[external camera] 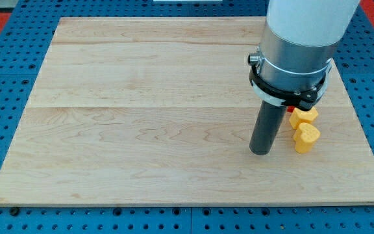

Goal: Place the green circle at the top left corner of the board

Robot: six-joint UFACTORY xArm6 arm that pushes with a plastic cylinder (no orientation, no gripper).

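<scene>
**Tip down beside yellow blocks, green circle not visible**

My tip (261, 151) rests on the wooden board (141, 123), just to the view's left of the yellow heart block (306, 137). It is a bare rod, no jaws to open or close. A second yellow block (303, 116) touches the heart from above. A red block (291, 110) peeks out under the arm's collar (287, 91), shape unclear. Green circle: not seen anywhere.

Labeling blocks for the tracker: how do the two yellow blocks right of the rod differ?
The upper yellow block is partly hidden by the arm's collar; the lower yellow heart shows whole. The upper one's shape is unclear; the lower one reads as a heart. The lower one lies nearer my tip. Both are yellow, adjacent, and right of my tip.
</scene>
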